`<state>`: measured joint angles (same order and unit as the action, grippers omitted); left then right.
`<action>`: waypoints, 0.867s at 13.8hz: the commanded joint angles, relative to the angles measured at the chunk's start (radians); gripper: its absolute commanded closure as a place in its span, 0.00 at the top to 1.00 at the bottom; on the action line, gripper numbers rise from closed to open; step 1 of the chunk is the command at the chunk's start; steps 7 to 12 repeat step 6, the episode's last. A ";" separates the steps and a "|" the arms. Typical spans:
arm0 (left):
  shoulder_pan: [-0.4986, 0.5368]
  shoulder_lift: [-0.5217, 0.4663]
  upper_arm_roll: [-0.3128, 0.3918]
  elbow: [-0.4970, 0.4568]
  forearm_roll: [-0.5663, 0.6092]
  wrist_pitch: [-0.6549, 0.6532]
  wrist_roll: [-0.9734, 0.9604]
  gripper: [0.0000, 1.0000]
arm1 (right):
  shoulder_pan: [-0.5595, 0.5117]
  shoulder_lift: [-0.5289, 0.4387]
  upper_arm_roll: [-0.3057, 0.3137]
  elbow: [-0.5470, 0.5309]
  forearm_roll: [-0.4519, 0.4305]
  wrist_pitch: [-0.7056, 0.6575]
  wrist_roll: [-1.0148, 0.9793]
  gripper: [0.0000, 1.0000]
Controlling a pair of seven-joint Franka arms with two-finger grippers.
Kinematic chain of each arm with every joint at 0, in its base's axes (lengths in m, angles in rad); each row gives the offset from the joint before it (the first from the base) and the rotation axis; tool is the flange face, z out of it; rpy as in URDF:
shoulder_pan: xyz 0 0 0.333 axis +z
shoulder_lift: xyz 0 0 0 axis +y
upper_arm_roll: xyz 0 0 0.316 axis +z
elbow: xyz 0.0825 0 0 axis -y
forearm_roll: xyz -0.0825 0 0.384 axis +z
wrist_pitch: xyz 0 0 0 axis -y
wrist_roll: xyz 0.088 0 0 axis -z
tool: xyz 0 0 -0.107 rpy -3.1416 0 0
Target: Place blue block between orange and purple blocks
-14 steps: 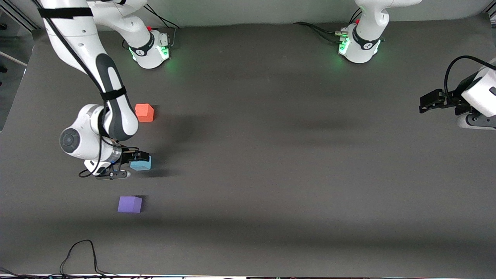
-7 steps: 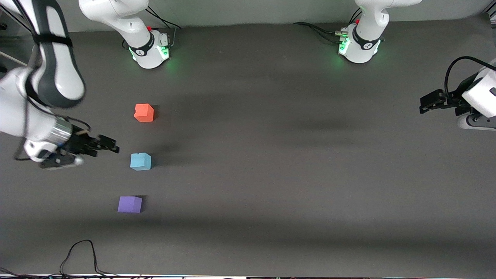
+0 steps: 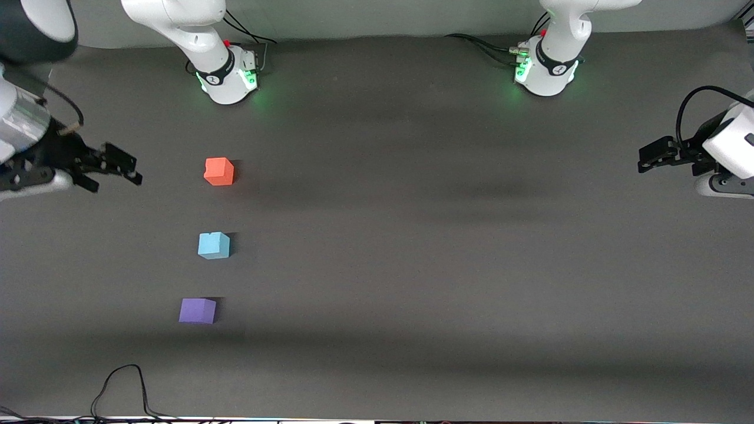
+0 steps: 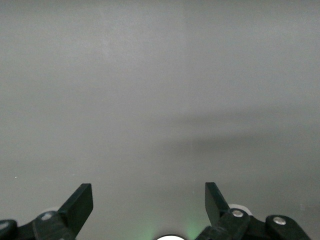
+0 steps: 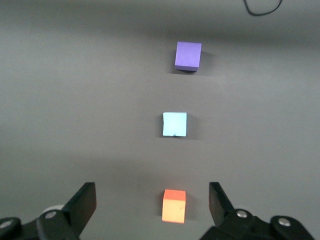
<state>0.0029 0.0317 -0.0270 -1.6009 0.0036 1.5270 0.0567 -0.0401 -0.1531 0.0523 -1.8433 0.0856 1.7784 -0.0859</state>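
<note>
The light blue block [image 3: 213,245] rests on the dark table between the orange block [image 3: 219,171] and the purple block [image 3: 197,310], all three in a rough line and apart from each other. The orange block is farthest from the front camera and the purple block is nearest. My right gripper [image 3: 128,169] is open and empty, raised over the table's right-arm end, beside the orange block. The right wrist view shows the orange block [image 5: 174,206], the blue block [image 5: 174,124] and the purple block [image 5: 188,56] past its open gripper [image 5: 152,192]. My left gripper [image 3: 648,159] waits open at the left arm's end.
A black cable [image 3: 121,383] loops on the table near its front edge, nearer the front camera than the purple block. The two arm bases [image 3: 227,73] [image 3: 545,70] stand along the back edge. The left wrist view shows only bare table [image 4: 160,100] past its gripper [image 4: 149,192].
My right gripper let go of the blue block, rose and drew away toward the right arm's end of the table. The blue block stays between the other two. The left arm has not moved.
</note>
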 commanded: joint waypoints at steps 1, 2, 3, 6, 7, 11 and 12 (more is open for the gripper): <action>-0.001 0.005 0.004 0.012 -0.008 0.002 0.011 1.00 | -0.001 -0.025 0.009 0.018 -0.073 -0.049 0.023 1.00; -0.001 0.005 0.004 0.012 -0.010 0.004 0.011 1.00 | -0.001 -0.023 0.006 0.022 -0.073 -0.053 0.024 1.00; -0.001 0.005 0.004 0.010 -0.010 0.002 0.011 1.00 | -0.001 -0.019 0.006 0.023 -0.073 -0.053 0.024 1.00; 0.000 0.005 0.004 0.010 -0.010 0.004 0.011 1.00 | -0.001 -0.006 0.004 0.027 -0.070 -0.048 0.024 1.00; 0.000 0.005 0.004 0.010 -0.010 0.004 0.011 1.00 | -0.001 -0.006 0.004 0.027 -0.070 -0.048 0.024 1.00; 0.000 0.005 0.004 0.010 -0.010 0.004 0.011 1.00 | -0.001 -0.006 0.004 0.027 -0.070 -0.048 0.024 1.00; 0.000 0.005 0.004 0.010 -0.010 0.004 0.011 1.00 | -0.001 -0.006 0.004 0.027 -0.070 -0.048 0.024 1.00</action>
